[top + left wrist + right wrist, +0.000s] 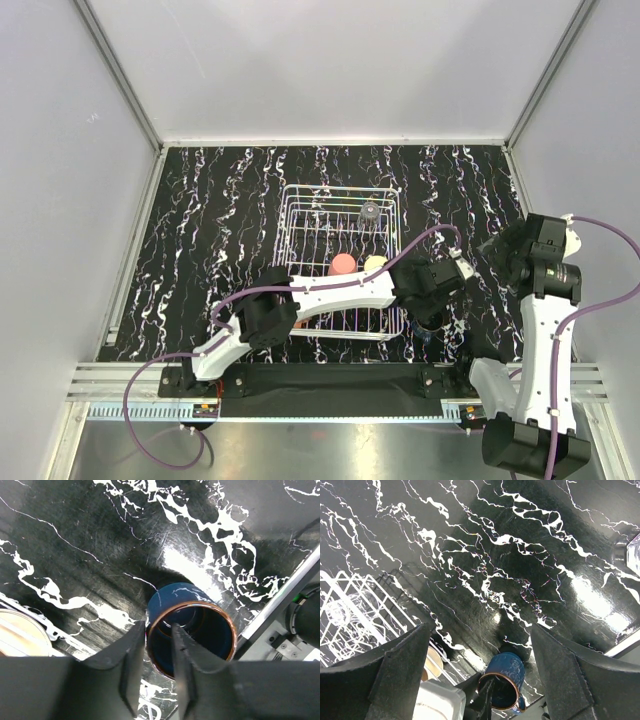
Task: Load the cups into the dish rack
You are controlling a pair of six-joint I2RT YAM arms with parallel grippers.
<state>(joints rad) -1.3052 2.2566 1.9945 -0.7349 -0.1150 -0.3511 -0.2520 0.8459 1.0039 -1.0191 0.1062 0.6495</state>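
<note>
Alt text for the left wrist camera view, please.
A dark blue cup stands upright on the black marbled table; the jaws of the left gripper straddle its near wall, one inside, one outside. A cream cup shows at the left edge.

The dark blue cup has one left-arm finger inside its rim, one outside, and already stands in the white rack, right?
No. The dark blue cup is not in the dish rack; it stands on the black marbled table beside it, as the right wrist view shows. The left gripper does have one finger inside the rim, one outside.
</note>
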